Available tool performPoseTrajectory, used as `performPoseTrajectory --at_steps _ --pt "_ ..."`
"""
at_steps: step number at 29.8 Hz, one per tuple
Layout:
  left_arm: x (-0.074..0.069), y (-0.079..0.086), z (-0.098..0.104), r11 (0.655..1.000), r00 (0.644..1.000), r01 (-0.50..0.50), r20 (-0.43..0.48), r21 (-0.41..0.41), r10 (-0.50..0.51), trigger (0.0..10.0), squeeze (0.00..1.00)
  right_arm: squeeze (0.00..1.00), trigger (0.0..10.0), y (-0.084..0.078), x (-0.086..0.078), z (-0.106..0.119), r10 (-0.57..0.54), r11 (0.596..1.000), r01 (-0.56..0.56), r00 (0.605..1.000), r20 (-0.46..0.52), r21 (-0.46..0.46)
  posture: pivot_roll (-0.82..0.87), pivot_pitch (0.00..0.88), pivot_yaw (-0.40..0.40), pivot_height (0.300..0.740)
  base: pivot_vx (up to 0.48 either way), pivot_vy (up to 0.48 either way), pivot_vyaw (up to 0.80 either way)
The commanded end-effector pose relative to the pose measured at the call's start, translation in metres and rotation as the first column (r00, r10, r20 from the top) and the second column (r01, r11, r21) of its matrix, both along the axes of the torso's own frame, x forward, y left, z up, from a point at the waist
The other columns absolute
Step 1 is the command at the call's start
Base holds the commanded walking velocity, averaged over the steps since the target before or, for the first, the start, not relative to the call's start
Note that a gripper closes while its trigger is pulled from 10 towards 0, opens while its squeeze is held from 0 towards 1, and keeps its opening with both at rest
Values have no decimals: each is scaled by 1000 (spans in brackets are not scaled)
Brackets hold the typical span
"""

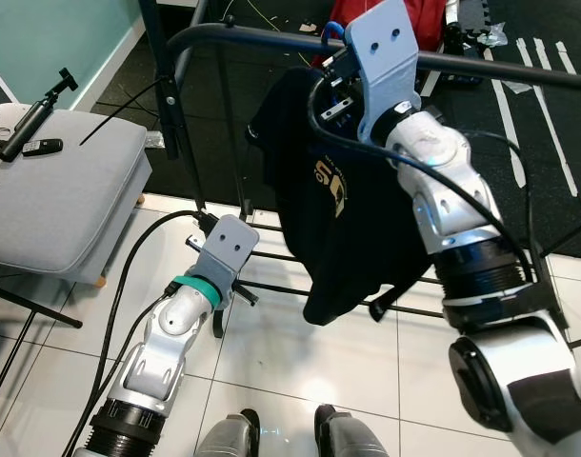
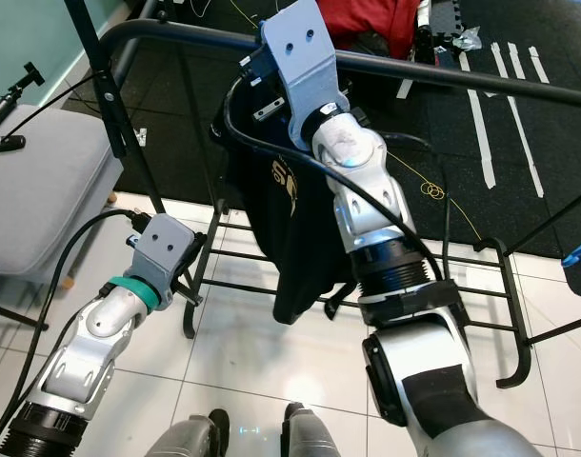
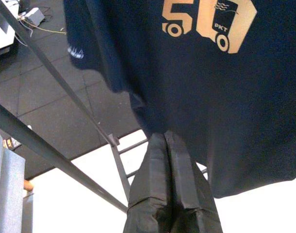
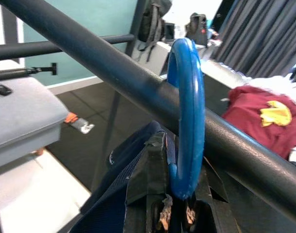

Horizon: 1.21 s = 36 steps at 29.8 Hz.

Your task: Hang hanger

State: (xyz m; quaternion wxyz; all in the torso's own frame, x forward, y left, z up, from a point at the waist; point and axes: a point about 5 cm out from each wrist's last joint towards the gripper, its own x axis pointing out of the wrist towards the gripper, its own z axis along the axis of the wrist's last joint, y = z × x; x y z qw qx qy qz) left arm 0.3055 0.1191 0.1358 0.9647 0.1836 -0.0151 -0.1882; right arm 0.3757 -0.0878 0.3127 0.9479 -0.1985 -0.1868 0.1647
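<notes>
A dark navy T-shirt with a gold print hangs on a blue hanger. The hanger's hook curves over the black top rail of a clothes rack, also seen at the rail. My right gripper is raised to the rail and shut on the hanger's neck just below the hook. The hanger's shoulders are hidden inside the shirt. My left gripper is held low, under and to the left of the shirt's hem, with its fingers shut and nothing between them.
A grey cushioned seat stands at the left with a remote and a black handle on it. The rack's lower bars cross the white tiles ahead. A red garment lies behind the rail. Black cables run along my arms.
</notes>
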Motion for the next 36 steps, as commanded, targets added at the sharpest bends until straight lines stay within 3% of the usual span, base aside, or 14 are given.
performPoseTrajectory --at_steps 1,7,10,13,19,30,36 --pt "-4 0 -7 1000 999 9 -34 15 -8 10000 0 0 0 3 -10 19 -15 1000 14 993 114 13 -9 166 55 740 0 0 0" --pt "-4 0 -8 1000 999 11 -34 16 -10 10000 0 0 0 4 -18 15 -76 994 92 968 237 -59 -6 167 52 740 0 0 0" --pt "-4 0 -8 1000 999 11 -36 16 -10 10000 0 0 0 8 -20 2 -62 991 89 968 241 -104 -5 166 51 740 0 0 0" --pt "-4 0 -8 1000 999 11 -36 16 -10 10000 0 0 0 8 -20 2 -62 991 89 968 241 -104 -5 166 51 740 0 0 0" --pt "-4 0 -8 1000 999 16 -36 21 -16 10000 0 0 0 9 -22 -20 -77 987 106 972 222 -123 -2 156 55 740 0 0 0" --pt "-4 -1 -7 999 999 24 -32 24 -24 10000 0 0 0 0 -18 -12 -116 986 141 964 239 -93 0 147 56 740 0 0 0" --pt "-3 -1 -6 999 999 28 -25 30 -27 10000 0 0 0 -5 -17 14 -130 988 151 936 327 -41 2 143 56 740 0 0 0"
